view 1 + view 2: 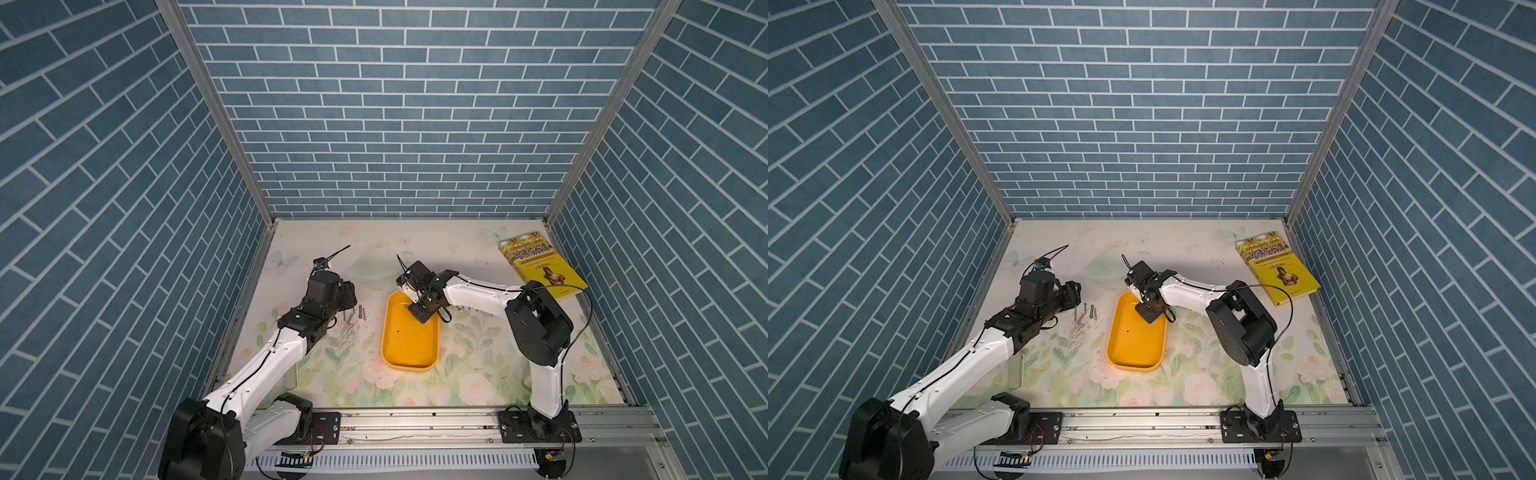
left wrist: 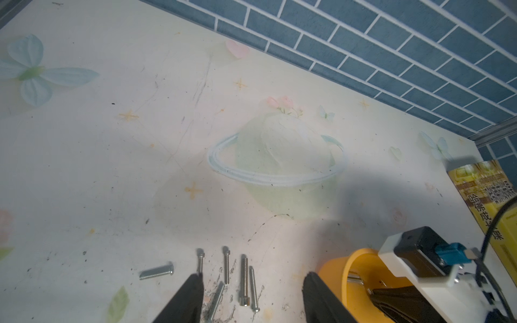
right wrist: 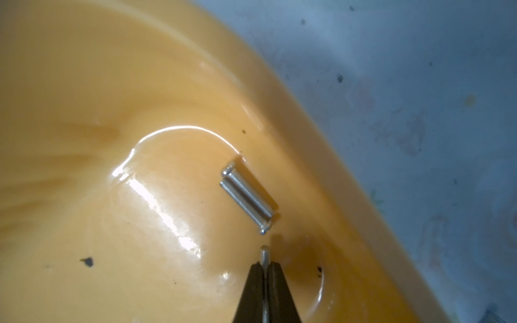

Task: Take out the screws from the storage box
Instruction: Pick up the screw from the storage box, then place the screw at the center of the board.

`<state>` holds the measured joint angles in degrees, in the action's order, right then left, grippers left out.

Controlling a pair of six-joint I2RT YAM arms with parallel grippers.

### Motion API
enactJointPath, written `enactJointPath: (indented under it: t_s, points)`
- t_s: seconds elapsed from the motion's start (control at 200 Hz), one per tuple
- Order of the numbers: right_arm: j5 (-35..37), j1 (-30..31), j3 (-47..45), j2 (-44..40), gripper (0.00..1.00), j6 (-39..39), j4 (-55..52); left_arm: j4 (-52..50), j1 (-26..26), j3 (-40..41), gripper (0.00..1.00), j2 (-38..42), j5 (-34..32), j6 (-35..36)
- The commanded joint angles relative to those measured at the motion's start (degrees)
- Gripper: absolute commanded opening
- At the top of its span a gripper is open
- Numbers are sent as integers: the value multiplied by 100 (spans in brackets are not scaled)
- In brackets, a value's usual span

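Inside the yellow-orange storage box (image 3: 112, 84), the right gripper (image 3: 265, 270) has its black fingertips (image 3: 253, 279) pressed almost together on a thin screw (image 3: 264, 253). The screw's rounded end pokes out just past the tips. Just beyond that end, a pair of screws (image 3: 247, 195) lies on the box floor. The two are side by side, touching, head to tail, close to the curved wall of a corner.

In both top views the storage box sits on the flower-printed table (image 1: 478, 365) between the two arms, with the right arm bent over its far end.

The left gripper (image 2: 253, 282) hangs over the table beside the storage box, its fingers about half spread and holding nothing. Loose screws (image 2: 244, 279) lie on the table between and just ahead of those fingers, and a short screw (image 2: 156, 271) lies apart, past the finger farther from the box. The box's rim shows just behind the nearer finger.

A yellow book (image 1: 542, 268) lies well apart from both grippers, at the far corner on the right arm's side.
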<state>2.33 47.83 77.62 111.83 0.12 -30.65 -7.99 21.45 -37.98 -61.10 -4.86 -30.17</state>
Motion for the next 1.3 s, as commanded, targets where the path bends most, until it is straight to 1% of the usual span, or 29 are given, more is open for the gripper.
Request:
enactJointPath:
  t_s: [0.0,0.15,0.335,0.445,0.555,0.64,0.71,0.83,0.93,1.06,1.295]
  points:
    - [-8,-20,-197,-709,0,-96,544,103,185,43,62,218,-10,220]
    - [-33,-26,-666,-1411,0,-204,1150,280,477,31,64,284,141,420]
    - [552,-158,-1385,-2297,0,-25,1726,286,855,-164,64,169,102,612]
    - [864,-396,-1927,-2877,0,251,2055,305,1043,-245,65,118,97,707]
    - [940,-721,-2609,-3467,0,587,2350,144,1255,-528,65,-119,73,821]
    - [977,-968,-3131,-3730,0,829,2616,39,1587,-795,65,-373,-6,943]
    - [1056,-1128,-3343,-3728,0,999,2702,-85,1902,-1094,66,-665,-14,1065]
    - [1237,-1314,-3371,-3405,0,1220,2746,-231,2259,-1580,67,-1277,411,1240]
    - [1089,-1503,-3327,-3062,0,1318,2822,-454,2378,-1924,66,-1905,652,1285]
    - [742,-1734,-3340,-2747,0,1336,3057,-692,2461,-2216,62,-2588,683,1251]
    - [405,-1970,-3157,-2157,0,1333,3136,-851,2562,-2444,61,-3141,636,1386]
